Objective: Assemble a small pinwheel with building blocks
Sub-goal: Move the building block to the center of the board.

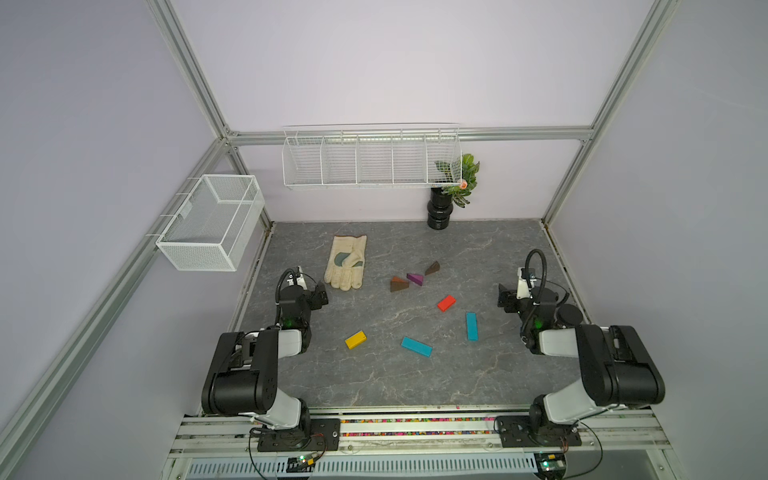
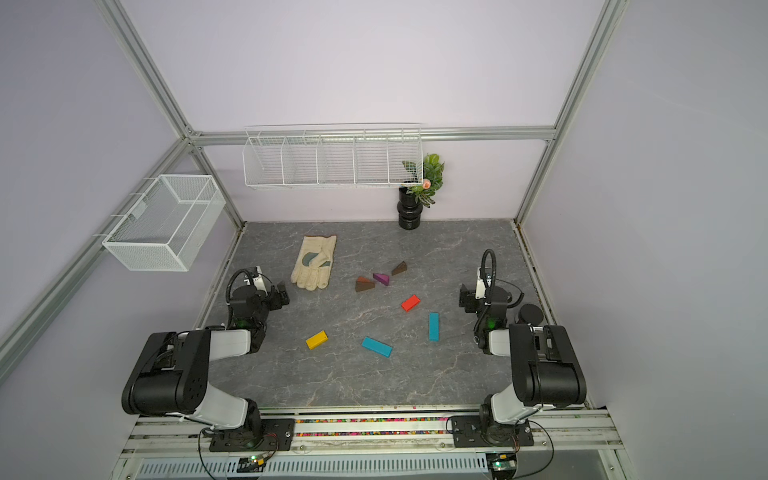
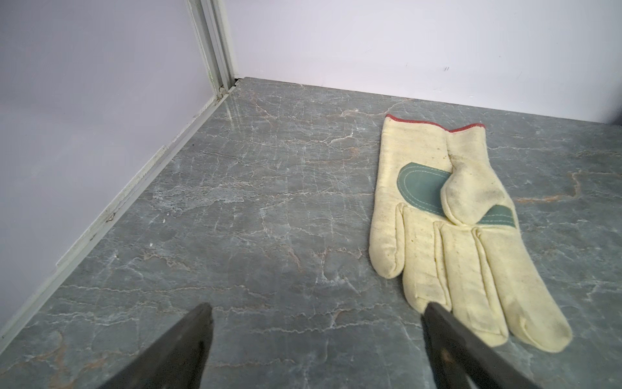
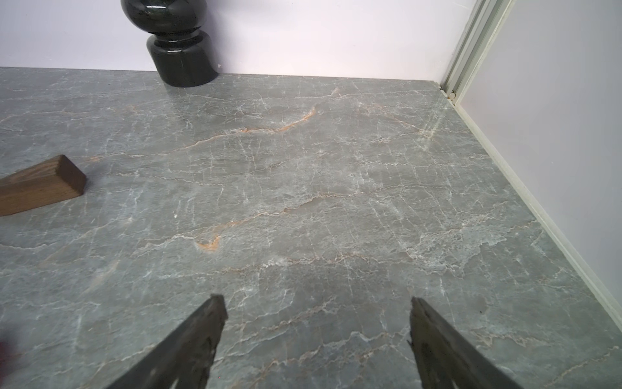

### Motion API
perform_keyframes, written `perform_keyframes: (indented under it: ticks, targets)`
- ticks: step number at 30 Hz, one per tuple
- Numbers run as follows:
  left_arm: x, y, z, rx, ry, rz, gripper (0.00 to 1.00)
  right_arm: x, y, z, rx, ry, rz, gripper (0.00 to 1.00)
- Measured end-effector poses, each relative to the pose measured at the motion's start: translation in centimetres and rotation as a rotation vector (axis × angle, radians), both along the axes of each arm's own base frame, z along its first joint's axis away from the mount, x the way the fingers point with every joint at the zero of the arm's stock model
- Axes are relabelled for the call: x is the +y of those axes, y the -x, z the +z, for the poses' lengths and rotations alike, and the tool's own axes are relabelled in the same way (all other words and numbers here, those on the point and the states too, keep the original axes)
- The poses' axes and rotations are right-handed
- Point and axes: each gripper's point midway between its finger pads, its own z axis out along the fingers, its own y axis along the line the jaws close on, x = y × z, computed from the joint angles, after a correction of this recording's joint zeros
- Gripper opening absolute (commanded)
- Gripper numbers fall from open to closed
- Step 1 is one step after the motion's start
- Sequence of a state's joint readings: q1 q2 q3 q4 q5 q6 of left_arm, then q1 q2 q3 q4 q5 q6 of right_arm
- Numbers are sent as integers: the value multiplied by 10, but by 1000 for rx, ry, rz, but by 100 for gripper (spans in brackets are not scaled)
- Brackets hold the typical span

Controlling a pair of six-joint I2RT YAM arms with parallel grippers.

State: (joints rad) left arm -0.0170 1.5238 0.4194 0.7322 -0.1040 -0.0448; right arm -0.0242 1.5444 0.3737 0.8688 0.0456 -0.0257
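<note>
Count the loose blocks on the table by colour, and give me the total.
Brown wedges: 3 (two lie close together)
Purple wedge: 1
Red block: 1
Yellow block: 1
Teal bars: 2
Total: 8

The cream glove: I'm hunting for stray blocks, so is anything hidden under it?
The glove lies flat on the table, thumb folded over its green patch. Nothing pokes out at its edges; the space beneath is covered and cannot be seen.
</note>
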Motion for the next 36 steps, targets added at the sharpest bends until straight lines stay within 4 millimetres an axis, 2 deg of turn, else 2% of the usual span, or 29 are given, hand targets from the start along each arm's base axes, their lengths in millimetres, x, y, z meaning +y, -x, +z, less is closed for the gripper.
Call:
perform_keyframes:
  ticks: [3,4,5,9,11,12,14,18,21,24,30,36]
  targets:
    - [1,2,4,20,0,5,92,8,3,3,34,23,11,98]
    - [2,2,9,42,3,15,92,15,3,9,54,25,25,97]
    - [4,-1,20,60,5,28,92,23,1,23,61,24,45,97]
    - [7,-23,109,-5,5,50,92,58,-9,103,-16,5,134,95]
    - [8,-22,139,-43,6,51,92,75,-8,122,-4,-10,188,95]
    - [8,-18,147,-51,9,53,93,87,-8,124,29,-17,227,95]
    - [6,-11,147,-34,17,45,93,109,-4,113,120,-20,295,94]
    - [-2,-4,122,48,49,7,93,162,18,63,373,0,458,97]
    - [-8,-1,104,103,77,-13,93,184,38,34,523,25,532,100]
    - [-14,-2,93,140,105,-38,93,196,49,18,623,53,572,98]
    - [-30,-6,76,213,152,-114,93,214,48,-8,729,112,595,93]
    - [-36,-5,75,221,176,-141,94,211,40,-41,825,166,542,86]
